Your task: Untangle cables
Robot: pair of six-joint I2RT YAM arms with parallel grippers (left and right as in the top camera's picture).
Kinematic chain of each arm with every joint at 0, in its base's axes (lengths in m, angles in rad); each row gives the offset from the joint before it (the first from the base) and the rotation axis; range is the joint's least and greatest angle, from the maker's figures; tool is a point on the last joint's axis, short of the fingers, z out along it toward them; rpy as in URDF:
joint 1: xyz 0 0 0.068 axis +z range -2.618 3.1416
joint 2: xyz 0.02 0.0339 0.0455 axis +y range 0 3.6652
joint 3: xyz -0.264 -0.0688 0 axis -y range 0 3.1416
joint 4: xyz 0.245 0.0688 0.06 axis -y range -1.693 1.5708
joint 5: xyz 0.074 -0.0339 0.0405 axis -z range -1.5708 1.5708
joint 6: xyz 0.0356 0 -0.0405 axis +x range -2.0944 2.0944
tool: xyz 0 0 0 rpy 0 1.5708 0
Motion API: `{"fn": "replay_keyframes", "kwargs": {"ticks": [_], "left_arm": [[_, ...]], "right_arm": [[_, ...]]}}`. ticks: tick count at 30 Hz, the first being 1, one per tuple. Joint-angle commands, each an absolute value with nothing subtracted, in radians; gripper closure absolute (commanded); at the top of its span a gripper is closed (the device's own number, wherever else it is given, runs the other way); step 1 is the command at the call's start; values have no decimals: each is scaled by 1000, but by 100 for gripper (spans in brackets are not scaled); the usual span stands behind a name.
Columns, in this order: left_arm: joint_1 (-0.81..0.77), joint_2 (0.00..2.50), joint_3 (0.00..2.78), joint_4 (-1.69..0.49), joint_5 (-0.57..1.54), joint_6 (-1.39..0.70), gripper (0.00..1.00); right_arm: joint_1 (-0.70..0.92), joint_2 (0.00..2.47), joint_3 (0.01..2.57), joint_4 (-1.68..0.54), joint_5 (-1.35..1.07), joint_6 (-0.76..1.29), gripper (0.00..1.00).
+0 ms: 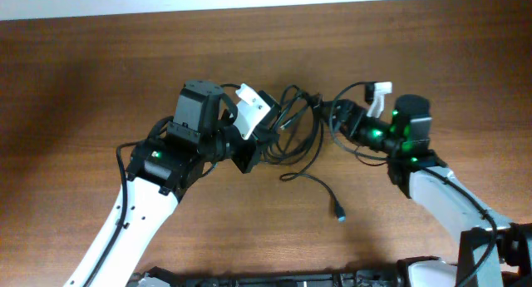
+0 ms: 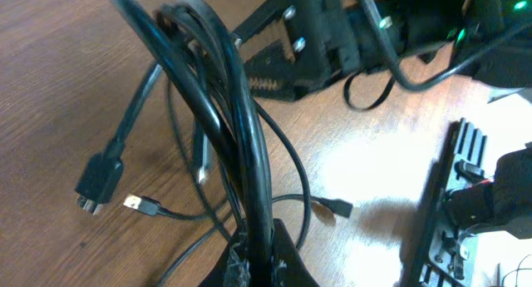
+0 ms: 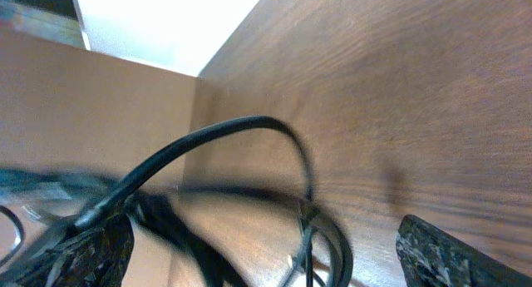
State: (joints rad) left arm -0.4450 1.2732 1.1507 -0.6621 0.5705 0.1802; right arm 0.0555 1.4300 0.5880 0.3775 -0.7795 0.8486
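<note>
A tangle of thin black cables hangs above the table's middle between my two grippers. One loose strand runs down to a small plug. My left gripper is at the tangle's left side. In the left wrist view its fingers are shut on a bundle of the cables, which rises up and away from the jaws. My right gripper is at the tangle's right side. In the right wrist view its fingers are wide apart, with cable loops lying between them, untouched.
Loose plug ends lie on the wood in the left wrist view: a large black plug, a USB plug and a small plug. The right gripper's black fingers show at the top there. The wooden table is below the tangle.
</note>
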Motion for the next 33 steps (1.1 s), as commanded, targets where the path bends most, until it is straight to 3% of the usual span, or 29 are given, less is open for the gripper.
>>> {"fn": "replay_keyframes", "kwargs": {"ticks": [1,5,11,14,20,33], "left_arm": [[-451,1254,1157,-656,515,203,100],[-451,1254,1157,-655,496,204,100],[-451,1254,1157,-614,498,204,100],[-451,1254,1157,-593,513,204,100],[-449,1205,1158,-583,606,204,100],[-449,1129,1158,-520,674,196,100]], "right_arm": [[-67,1425,595,382,-999,815,2],[-172,1425,595,382,-1184,760,1],[-108,1425,595,382,-1252,640,1],[-30,1425,595,381,-1154,534,1],[0,1425,595,192,-649,482,1],[0,1426,595,152,-805,427,1]]}}
